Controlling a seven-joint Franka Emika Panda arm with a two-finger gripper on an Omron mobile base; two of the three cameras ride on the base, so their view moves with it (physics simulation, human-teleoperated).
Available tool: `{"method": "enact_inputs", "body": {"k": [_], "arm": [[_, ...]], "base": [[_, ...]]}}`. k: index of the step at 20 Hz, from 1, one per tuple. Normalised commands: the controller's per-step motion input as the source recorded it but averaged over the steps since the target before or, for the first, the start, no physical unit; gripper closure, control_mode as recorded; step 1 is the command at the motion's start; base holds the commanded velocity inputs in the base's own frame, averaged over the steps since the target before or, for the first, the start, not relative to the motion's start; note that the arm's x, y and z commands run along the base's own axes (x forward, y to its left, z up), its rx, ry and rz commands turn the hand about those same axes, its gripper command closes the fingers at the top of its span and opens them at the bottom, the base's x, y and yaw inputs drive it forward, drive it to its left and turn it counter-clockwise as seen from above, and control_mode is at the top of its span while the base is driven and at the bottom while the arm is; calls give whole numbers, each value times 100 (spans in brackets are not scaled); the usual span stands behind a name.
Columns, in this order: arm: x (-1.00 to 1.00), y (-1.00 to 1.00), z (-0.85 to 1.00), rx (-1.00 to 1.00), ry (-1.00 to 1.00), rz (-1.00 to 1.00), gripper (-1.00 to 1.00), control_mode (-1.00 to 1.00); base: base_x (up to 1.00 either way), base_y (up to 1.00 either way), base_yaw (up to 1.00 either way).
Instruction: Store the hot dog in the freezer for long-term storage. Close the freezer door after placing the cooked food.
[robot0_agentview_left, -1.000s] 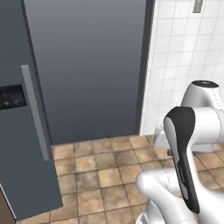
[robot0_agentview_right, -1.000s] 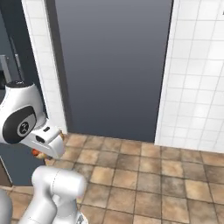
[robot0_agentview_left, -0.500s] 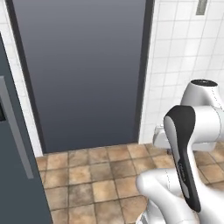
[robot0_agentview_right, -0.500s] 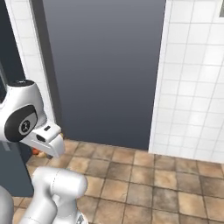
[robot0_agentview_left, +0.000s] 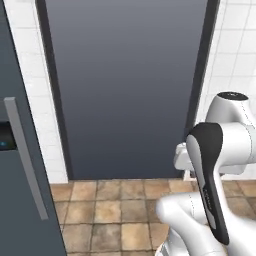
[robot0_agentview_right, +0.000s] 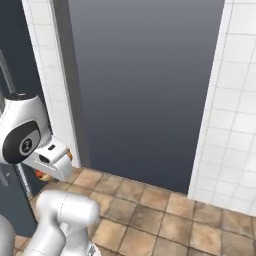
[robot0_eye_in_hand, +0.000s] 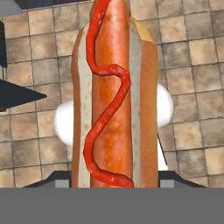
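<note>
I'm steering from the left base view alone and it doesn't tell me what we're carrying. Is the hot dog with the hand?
Observer: Yes. In the hand view the hot dog is held lengthwise, with a red sauce squiggle running along the sausage.
Operator: What's behind it?
Observer: Brown floor tiles, not a shelf.
Operator: Does the right base view catch it?
Observer: An orange sliver peeks out under the white wrist there. It is probably the hot dog, but too small to be sure.

You see a glossy sausage in the hot dog (robot0_eye_in_hand: 114, 100), matt freezer door (robot0_agentview_left: 20, 200), rough stone-look floor tiles (robot0_agentview_right: 150, 210).
</note>
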Motion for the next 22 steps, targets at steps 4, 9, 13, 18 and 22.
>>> {"method": "enact_inputs", "body": {"k": [4, 9, 13, 18, 22], "arm": [[0, 0, 0, 0, 0, 0, 100, 100], [0, 0, 0, 0, 0, 0, 100, 100], [0, 0, 0, 0, 0, 0, 100, 100], [0, 0, 0, 0, 0, 0, 100, 100], [0, 0, 0, 0, 0, 0, 100, 100]], "base": [[76, -39, 40], [54, -39, 48], [35, -43, 54], [38, -64, 60], [34, -78, 64]]}}
